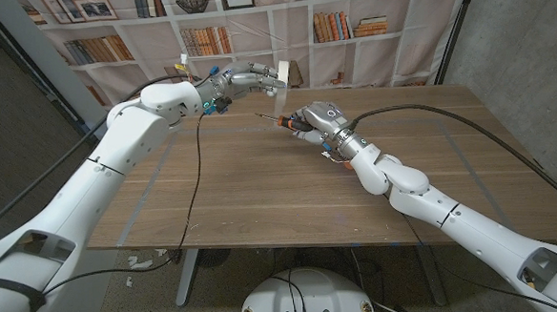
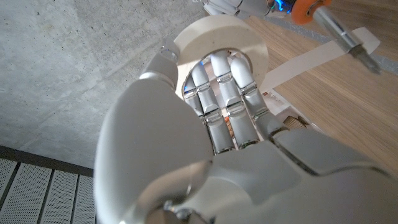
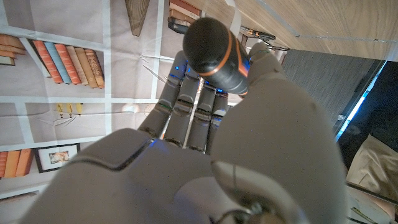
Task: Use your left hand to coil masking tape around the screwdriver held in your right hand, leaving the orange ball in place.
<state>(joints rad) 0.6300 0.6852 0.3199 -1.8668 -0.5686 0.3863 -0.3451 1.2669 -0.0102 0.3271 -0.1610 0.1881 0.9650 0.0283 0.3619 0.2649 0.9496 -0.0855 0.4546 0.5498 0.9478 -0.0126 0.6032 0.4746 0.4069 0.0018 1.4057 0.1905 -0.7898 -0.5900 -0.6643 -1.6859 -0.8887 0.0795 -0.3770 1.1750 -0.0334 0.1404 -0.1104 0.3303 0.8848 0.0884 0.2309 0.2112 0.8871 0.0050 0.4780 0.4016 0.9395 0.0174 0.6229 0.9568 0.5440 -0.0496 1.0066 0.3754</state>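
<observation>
While right hand (image 1: 317, 119) grips screwdriver (image 1: 279, 120), left hand (image 1: 246, 78) holds masking tape (image 1: 280, 75) beside it

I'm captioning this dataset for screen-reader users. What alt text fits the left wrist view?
The robot's left hand holds a roll of masking tape, its fingers through the core. A loose strip runs from the roll to the metal shaft of an orange-handled screwdriver above a wooden table.

Both hands (image 1: 246, 79) (image 1: 313, 119) raised, gripping.
</observation>
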